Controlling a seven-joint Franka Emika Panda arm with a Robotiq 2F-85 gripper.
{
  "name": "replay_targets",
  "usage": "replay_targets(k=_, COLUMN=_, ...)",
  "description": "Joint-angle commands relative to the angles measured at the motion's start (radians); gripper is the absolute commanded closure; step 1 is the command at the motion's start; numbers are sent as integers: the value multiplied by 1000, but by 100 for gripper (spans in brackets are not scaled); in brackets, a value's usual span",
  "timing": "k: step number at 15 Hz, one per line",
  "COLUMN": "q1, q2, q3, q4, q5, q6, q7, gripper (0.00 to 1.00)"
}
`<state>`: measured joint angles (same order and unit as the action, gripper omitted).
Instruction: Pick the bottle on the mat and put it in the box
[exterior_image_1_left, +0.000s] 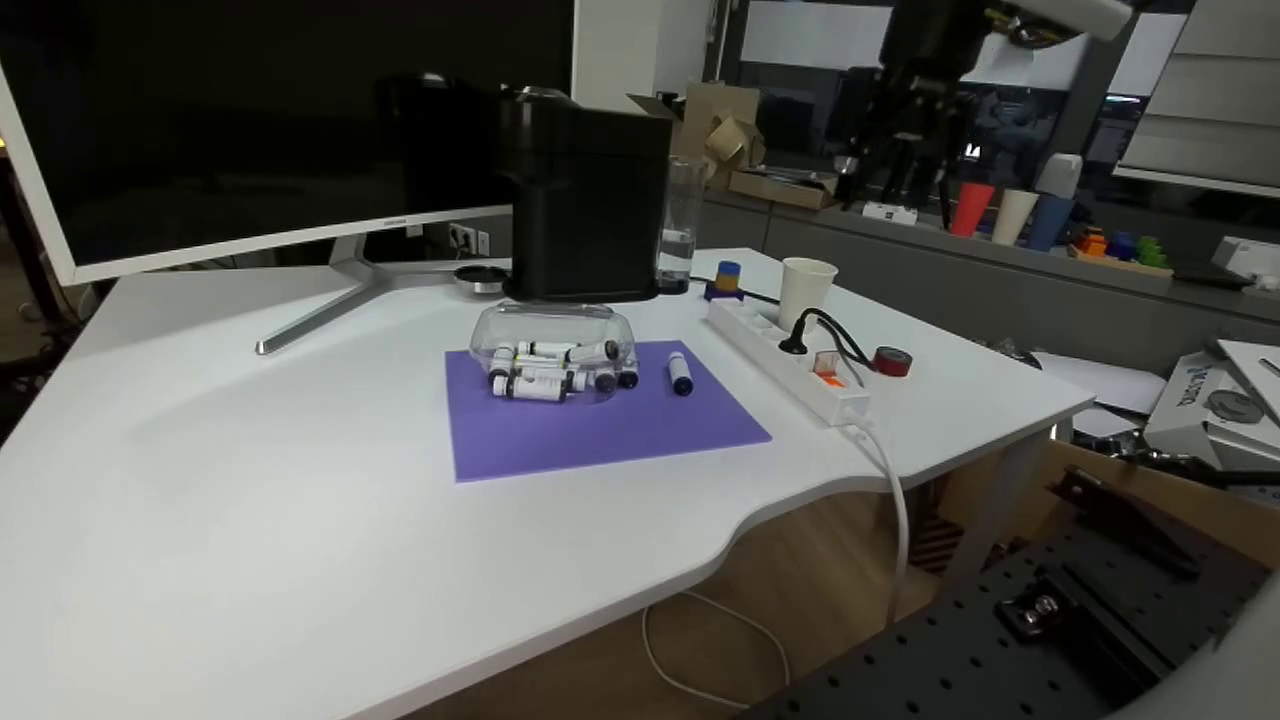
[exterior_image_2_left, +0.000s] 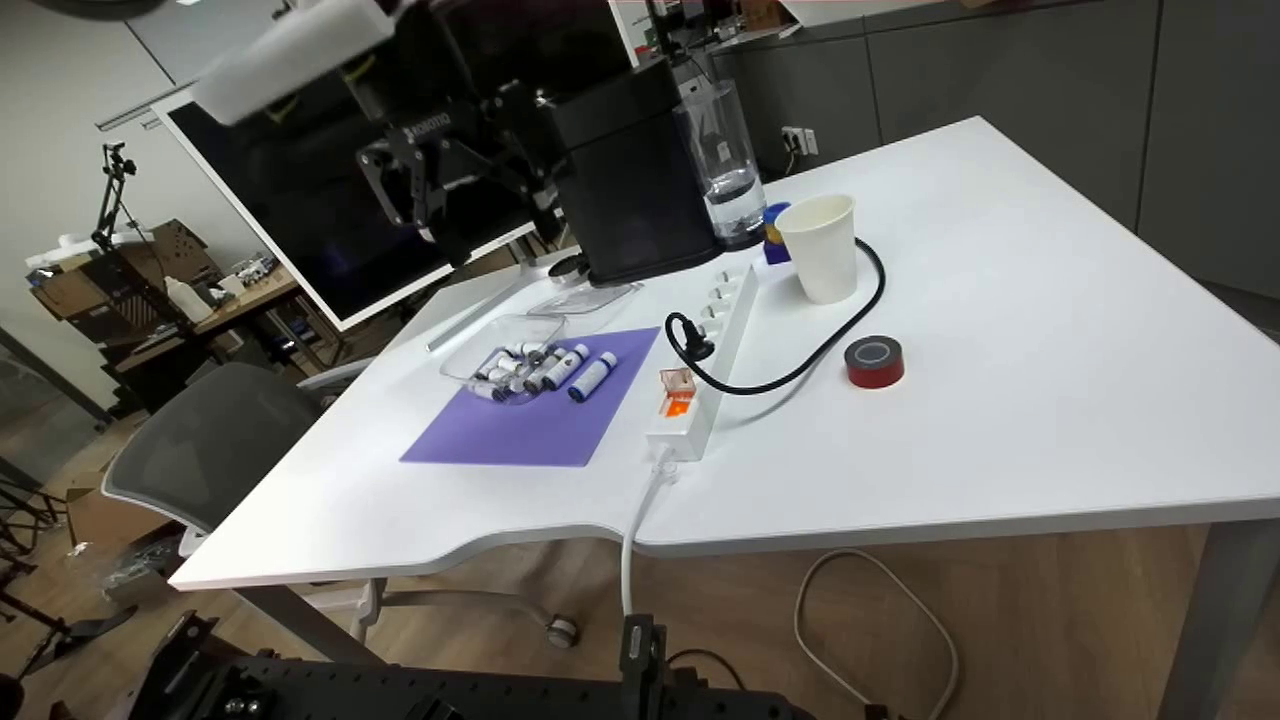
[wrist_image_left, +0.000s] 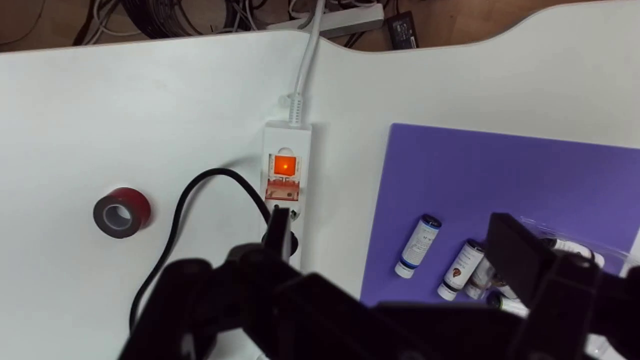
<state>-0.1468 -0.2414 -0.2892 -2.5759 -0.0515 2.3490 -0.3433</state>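
A small slim bottle (exterior_image_1_left: 680, 372) with a pale label and a dark end lies alone on the purple mat (exterior_image_1_left: 600, 440). It also lies alone in an exterior view (exterior_image_2_left: 593, 377) and the wrist view (wrist_image_left: 419, 245). A transparent plastic box (exterior_image_1_left: 550, 324) with several similar bottles in it stands at the mat's back part; it also shows in an exterior view (exterior_image_2_left: 497, 335). In the wrist view my gripper (wrist_image_left: 392, 222) is open and empty. The lone bottle shows between its fingers, which hide part of the box. My gripper (exterior_image_2_left: 505, 235) is high above the table.
A tall black boxy machine (exterior_image_1_left: 600, 200) with a transparent tank (exterior_image_1_left: 678, 230) stands behind the box. A white power strip (wrist_image_left: 287, 145) with a black plug and cable lies beside the mat. A paper cup (exterior_image_2_left: 820, 250), red tape roll (exterior_image_2_left: 874, 362) and large monitor (exterior_image_1_left: 250, 120) stand around.
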Motion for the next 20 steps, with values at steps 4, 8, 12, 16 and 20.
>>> replay_targets(k=4, q1=17, q2=334, q3=77, q4=171, q5=155, q6=82, q7=36, gripper=0)
replay_targets(k=8, q1=-3, q2=514, q3=137, q4=260, q5=248, q6=169, q7=39, gripper=0)
replay_targets(k=12, q1=-20, q2=516, q3=159, q4=238, q5=222, q6=183, q7=30, gripper=0)
replay_targets(k=16, q1=-18, q2=547, q3=174, q4=243, q5=226, q6=231, q7=44, gripper=0)
replay_targets(k=20, q1=-26, q2=617, q3=237, q4=265, q5=277, q6=307, q7=54, gripper=0)
